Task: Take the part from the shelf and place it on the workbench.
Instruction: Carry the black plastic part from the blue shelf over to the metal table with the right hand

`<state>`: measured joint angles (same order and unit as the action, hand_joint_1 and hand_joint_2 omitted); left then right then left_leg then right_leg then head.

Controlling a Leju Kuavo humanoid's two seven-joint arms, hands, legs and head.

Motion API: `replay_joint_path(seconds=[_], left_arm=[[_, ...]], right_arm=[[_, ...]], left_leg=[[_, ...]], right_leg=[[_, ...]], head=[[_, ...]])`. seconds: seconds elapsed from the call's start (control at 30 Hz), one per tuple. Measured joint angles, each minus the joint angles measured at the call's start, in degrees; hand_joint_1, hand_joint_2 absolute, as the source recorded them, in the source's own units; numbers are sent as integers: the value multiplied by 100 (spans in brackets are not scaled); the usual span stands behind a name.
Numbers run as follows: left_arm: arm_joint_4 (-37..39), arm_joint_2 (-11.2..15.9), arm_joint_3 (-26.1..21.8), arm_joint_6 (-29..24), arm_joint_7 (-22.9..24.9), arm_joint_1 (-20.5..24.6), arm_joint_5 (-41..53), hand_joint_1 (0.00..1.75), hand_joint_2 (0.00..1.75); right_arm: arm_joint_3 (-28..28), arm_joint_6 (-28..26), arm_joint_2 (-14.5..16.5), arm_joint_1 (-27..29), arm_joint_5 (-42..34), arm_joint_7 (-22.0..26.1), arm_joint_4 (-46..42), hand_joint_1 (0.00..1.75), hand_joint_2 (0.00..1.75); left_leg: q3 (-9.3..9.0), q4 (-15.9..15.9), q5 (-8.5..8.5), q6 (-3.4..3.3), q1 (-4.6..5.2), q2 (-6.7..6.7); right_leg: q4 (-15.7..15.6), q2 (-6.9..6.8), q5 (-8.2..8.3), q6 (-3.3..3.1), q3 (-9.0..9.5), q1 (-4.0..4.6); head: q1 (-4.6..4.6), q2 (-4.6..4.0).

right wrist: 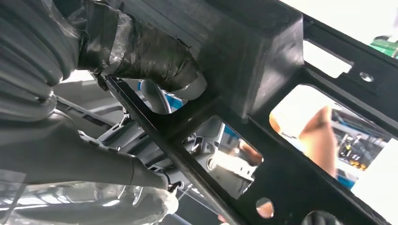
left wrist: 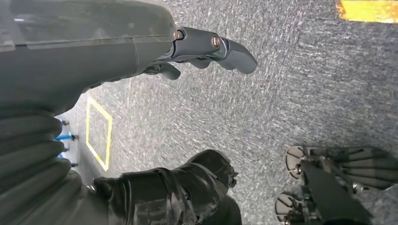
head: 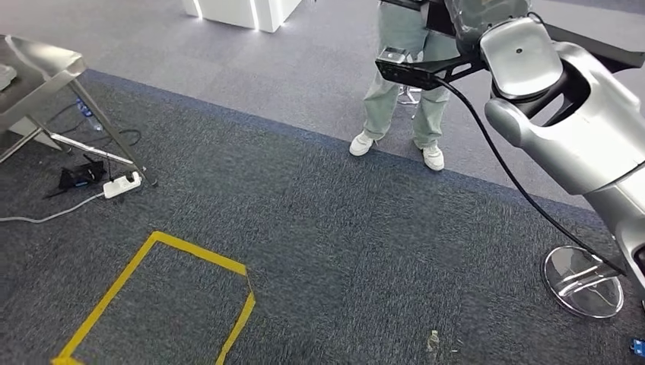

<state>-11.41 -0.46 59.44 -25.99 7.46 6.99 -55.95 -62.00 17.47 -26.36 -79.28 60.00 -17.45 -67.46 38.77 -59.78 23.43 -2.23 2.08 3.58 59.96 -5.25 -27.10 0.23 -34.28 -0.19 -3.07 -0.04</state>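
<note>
One hand carries the load: the right hand [right wrist: 155,70], seen in the right wrist view with its taped thumb pressed against the black frame part [right wrist: 263,93], grips that part, which the head view shows held high at the raised right arm [head: 563,114], clear of the floor. The left hand [left wrist: 206,49] hangs over the grey carpet [left wrist: 281,93] with its fingers loosely apart and holding nothing. Beyond are a person's legs [head: 399,84], a yellow tape square [head: 163,293] and, at the far left, the metal surface [head: 46,65]. The part looks off the shelf, so the carry is in hand. Doing it well probably means keeping the grip firm and the frame level while turning towards the surface, steering wide of the person.
</note>
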Motion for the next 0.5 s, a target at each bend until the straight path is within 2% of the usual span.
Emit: replay_joint_path(seconds=[0.07, 0.1, 0.13, 0.2, 0.23, 0.27, 0.3, 0.33, 0.37, 0.4, 0.43, 0.47, 0.5], left_arm=[[0, 5, 2, -3, -3, -5, 2, 0, 175], [0, 7, 3, -4, -5, -9, 4, 0, 175], [0, 7, 3, -4, -7, -10, 8, 0, 175], [0, 5, 5, -10, -9, -2, 15, 0, 175], [0, 6, 6, -14, -8, 5, 17, 0, 175], [0, 7, 8, -19, -6, 9, 18, 0, 175], [0, 6, 9, -23, -4, 11, 18, 0, 175], [0, 5, 9, -26, -3, 10, 18, 0, 175], [0, 3, 10, -30, -1, 3, 19, 0, 175], [0, 2, 10, -35, 0, -3, 19, 0, 175], [0, 2, 10, -40, 1, -4, 19, 0, 175], [0, 2, 10, -46, 2, -3, 19, 0, 175], [0, 2, 10, -50, 3, -3, 19, 0, 175]], right_arm=[[-1, 2, -9, 15, -4, 1, -2, 175, 175], [0, 2, -13, 20, -7, 1, -4, 175, 175], [1, 2, -18, 19, -8, 1, -5, 175, 175], [0, 1, -29, 28, -12, 1, -5, 175, 175], [-2, 2, -33, 47, -15, 1, -5, 175, 175], [-5, 3, -37, 74, -18, 1, -4, 175, 175], [-9, 5, -40, 100, -22, 1, -4, 175, 175], [-13, 10, -43, 116, -25, 0, -3, 175, 175], [-15, 14, -44, 122, -27, 0, -3, 175, 175], [-17, 17, -47, 120, -29, -1, -3, 175, 175], [-17, 20, -50, 118, -29, -1, -5, 175, 175], [-17, 23, -56, 123, -31, -1, -8, 175, 175], [-18, 26, -61, 131, -32, -1, -10, 175, 175]], left_leg=[[-34, 82, -37, -42, -11, -130], [-74, 139, -62, -69, -34, -187], [-114, 195, -91, -98, -60, -242], [-149, 238, -116, -136, -92, -354], [-149, 235, -116, -145, -98, -420], [-148, 228, -113, -146, -105, -499], [-147, 214, -107, -141, -117, -585], [-144, 185, -94, -123, -134, -675], [-134, 138, -71, -90, -156, -763], [-105, 76, -43, -47, -173, -844], [-61, 3, -17, -5, -184, -925], [-12, -49, -7, 37, -199, -1000], [33, -68, -15, 72, -210, -1075]], right_leg=[[-10, -64, -24, 46, 29, -8], [39, 6, -70, 66, 18, -17], [197, 133, -169, 83, -49, -22], [812, 421, -466, 107, -354, -38], [1171, 485, -597, 121, -549, -44], [1403, 506, -640, 140, -690, -56], [1453, 514, -582, 159, -747, -73], [1281, 529, -420, 182, -693, -96], [936, 597, -200, 213, -546, -132], [585, 743, -53, 243, -386, -168], [307, 881, 41, 253, -253, -198], [151, 983, 65, 248, -178, -209], [120, 1012, 32, 219, -159, -195]], head=[[2, 0], [10, 0], [20, 0], [38, 0], [40, 0], [41, 0], [40, 0], [39, 0], [42, 0], [41, 0], [38, 0], [38, 0], [34, 0]])
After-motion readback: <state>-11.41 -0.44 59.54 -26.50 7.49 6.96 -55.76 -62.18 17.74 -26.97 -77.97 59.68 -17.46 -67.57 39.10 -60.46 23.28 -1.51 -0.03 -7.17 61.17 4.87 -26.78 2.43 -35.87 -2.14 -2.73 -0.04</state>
